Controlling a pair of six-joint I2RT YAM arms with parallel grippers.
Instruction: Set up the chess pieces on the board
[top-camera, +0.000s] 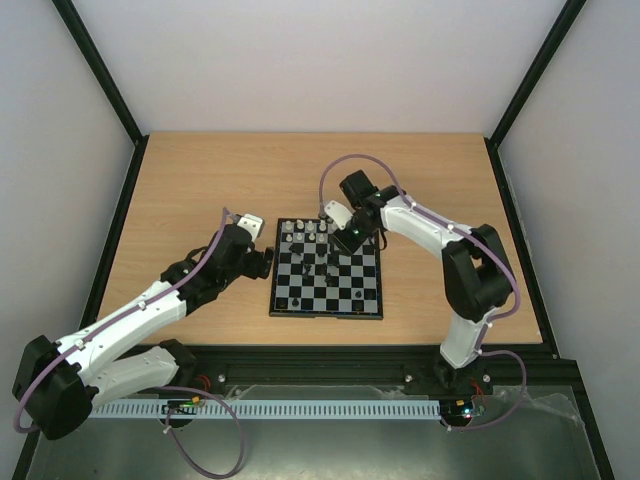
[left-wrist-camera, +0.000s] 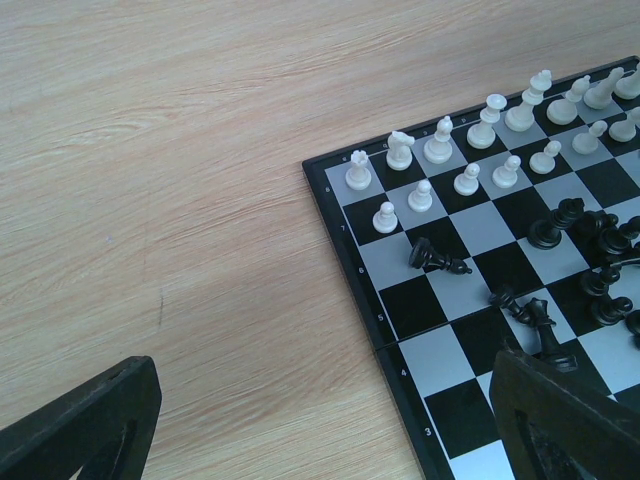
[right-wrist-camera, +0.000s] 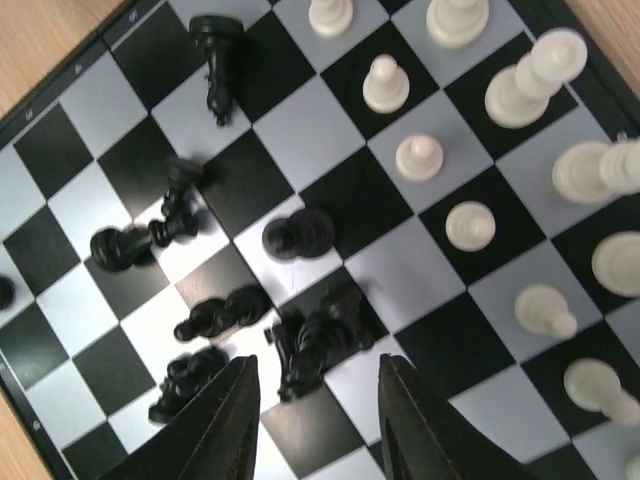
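Neatly ranked white pieces (left-wrist-camera: 440, 150), black pieces (right-wrist-camera: 315, 345) heaped mid-board
Right gripper (right-wrist-camera: 318, 420) part-open over heap; left gripper (left-wrist-camera: 320, 410) wide apart beside board (left-wrist-camera: 343, 260)

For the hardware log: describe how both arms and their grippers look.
The left arm and right arm pair white shell links with bulky black joint housings. A lilac cable loops along each. The left gripper and right gripper have broad black fingers.

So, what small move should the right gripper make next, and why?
Probably lower the right gripper onto the black pieces heaped just ahead of it and close on one. Its jaws are apart and empty; the white pieces stand in rows, the black ones lie toppled.
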